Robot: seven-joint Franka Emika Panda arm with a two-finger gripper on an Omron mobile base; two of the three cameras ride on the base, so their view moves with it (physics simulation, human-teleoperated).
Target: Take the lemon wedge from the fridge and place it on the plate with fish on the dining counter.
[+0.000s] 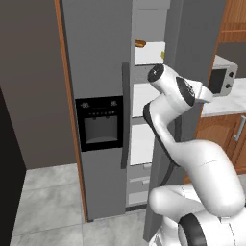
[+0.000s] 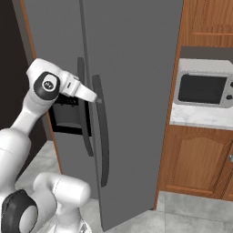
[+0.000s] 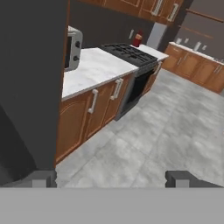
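A: What's around? What blocks?
B: Microwave (image 2: pixel 203 89) on wall counter (image 3: pixel 94 68), stove (image 3: pixel 131 53) further along. Fridge (image 1: pixel 98 115) right door ajar, arm in front of it.
A: Gripper (image 3: pixel 113 178)?
B: Jaws wide, holding nothing.
A: Lemon?
B: Can't tell; orange-brown lump (image 1: pixel 140 43) on a top shelf.

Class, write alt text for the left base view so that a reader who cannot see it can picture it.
A white robot arm reaches up toward a tall grey fridge whose right door stands ajar, showing white shelves inside. A microwave sits on a counter to the right.
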